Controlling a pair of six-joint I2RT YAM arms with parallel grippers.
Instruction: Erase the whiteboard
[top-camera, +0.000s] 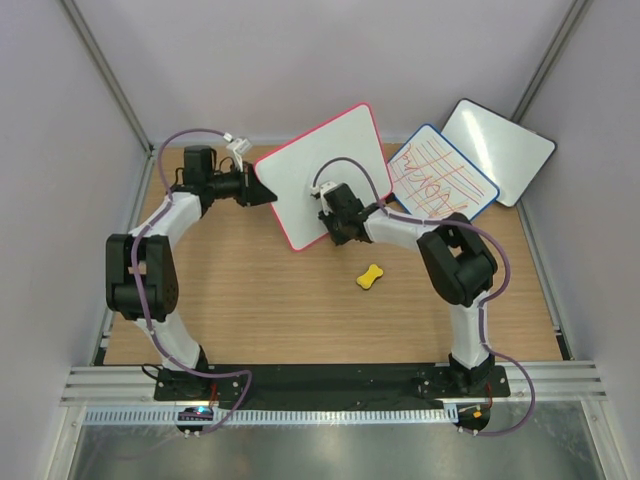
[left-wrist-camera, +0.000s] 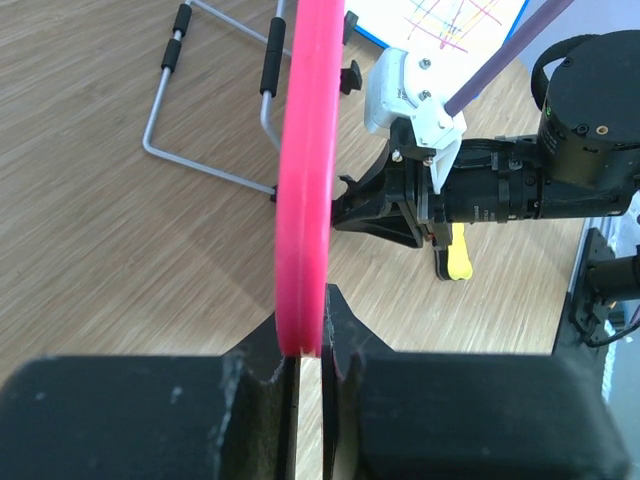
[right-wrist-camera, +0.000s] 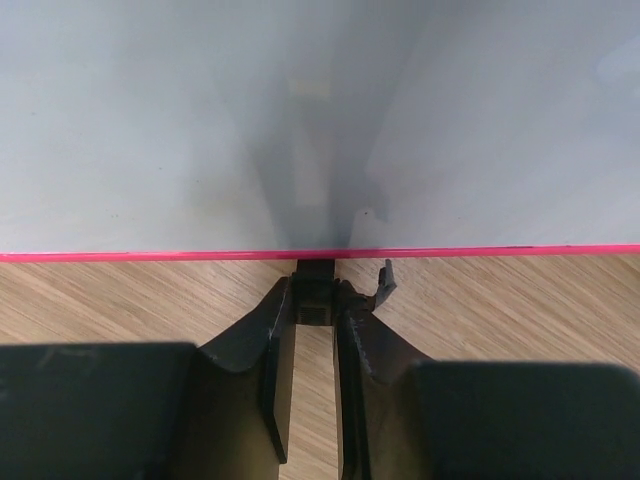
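Note:
The whiteboard (top-camera: 310, 160), pink-framed with a blank white face, stands tilted up off the table. My left gripper (top-camera: 265, 192) is shut on its left edge; in the left wrist view the pink frame (left-wrist-camera: 305, 200) runs up from between the jaws of that gripper (left-wrist-camera: 310, 345). My right gripper (top-camera: 330, 222) is at the board's lower edge, shut on a small black foot (right-wrist-camera: 315, 290) just under the pink frame. The right wrist view shows the board's face (right-wrist-camera: 300, 120) with no scribbles. The yellow eraser (top-camera: 371, 276) lies loose on the table, in neither gripper.
A blue-framed board (top-camera: 440, 180) with red lines and a black-framed blank board (top-camera: 500, 150) lie at the back right. A bent wire stand (left-wrist-camera: 200, 150) with black grips lies on the table behind the pink board. Booth walls close in both sides.

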